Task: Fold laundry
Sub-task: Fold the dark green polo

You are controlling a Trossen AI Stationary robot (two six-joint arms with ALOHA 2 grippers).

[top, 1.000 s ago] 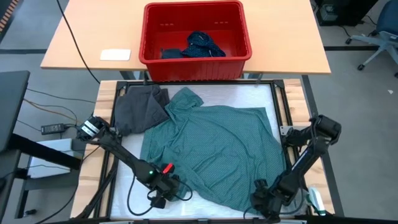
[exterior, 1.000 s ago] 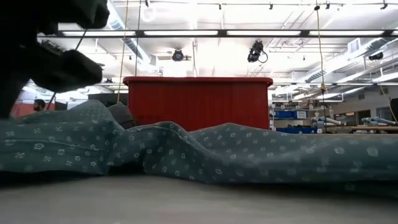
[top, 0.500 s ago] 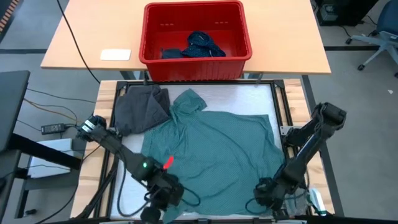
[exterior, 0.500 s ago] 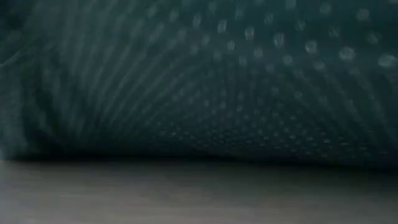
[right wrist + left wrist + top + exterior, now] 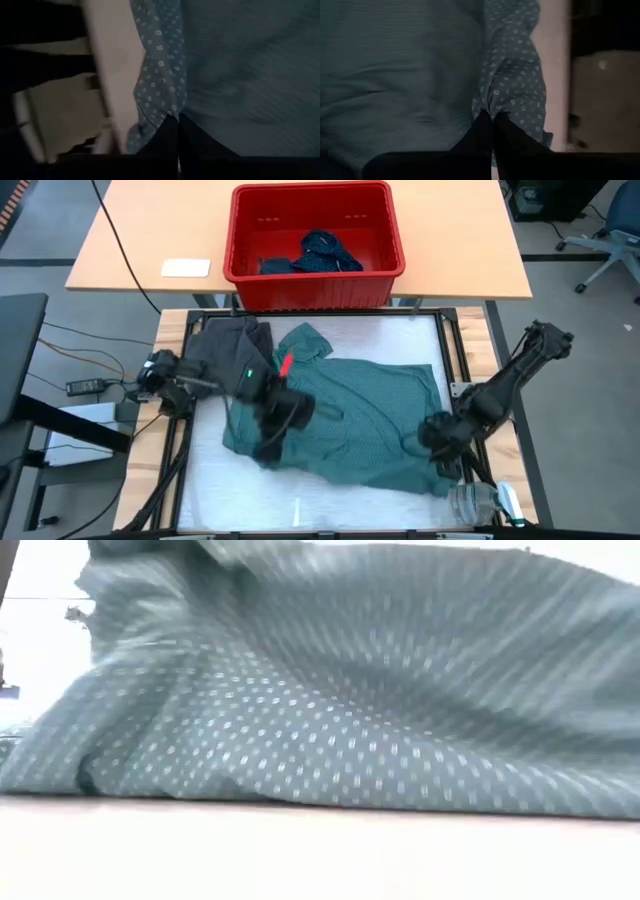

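On the padded table (image 5: pixel 330 510) in front of the red basket (image 5: pixel 316 275): teal shirt (image 5: pixel 370 405) lies spread | left gripper (image 5: pixel 283 418) clenches the near sleeve and right gripper (image 5: pixel 440 432) a hem corner, raising that edge for a fold toward the basket | grey garment (image 5: pixel 220 350) set aside beside the shirt's collar.

A red plastic basket (image 5: pixel 315 238) stood on a light wooden desk (image 5: pixel 470 250), beyond the far edge of the white work surface (image 5: pixel 330 505). On that same desk, to the left of the basket and apart from it, lay a small flat white item (image 5: pixel 186 268). A black cable (image 5: pixel 118 230) crossed the desk's left part and ran off its near edge. Left of the work surface, on the grey floor, thin wires (image 5: pixel 70 340) led to a small black box (image 5: pixel 85 387). An office chair (image 5: pixel 612 235) stood far right of the basket.
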